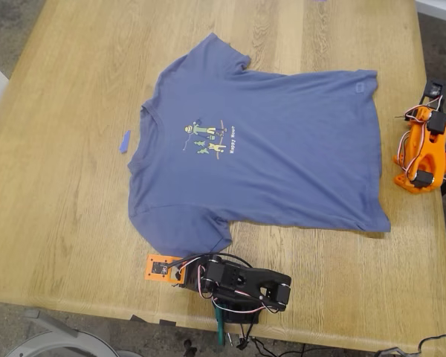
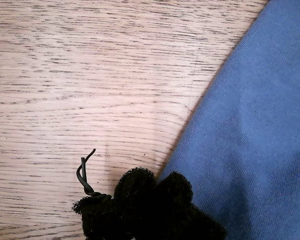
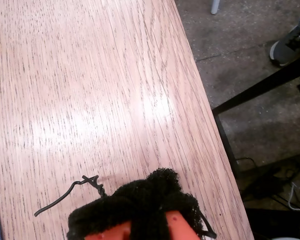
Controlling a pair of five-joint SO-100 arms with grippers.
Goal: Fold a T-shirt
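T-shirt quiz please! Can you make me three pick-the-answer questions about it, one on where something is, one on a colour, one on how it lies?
1. Where is the small blue scrap in the exterior view?
A. On the T-shirt
B. On the table beside the collar
C. On the floor

2. What colour is the T-shirt?
A. Red
B. White
C. Slate blue

3. How does the T-shirt lie?
A. Spread out flat
B. Folded in half
C. Rolled into a ball

Answers:
1. B, the scrap sits on bare wood of the table, just off the neckline.
2. C, the cloth is blue in the exterior and first wrist views.
3. A, both sleeves and the chest print show, with nothing folded over.
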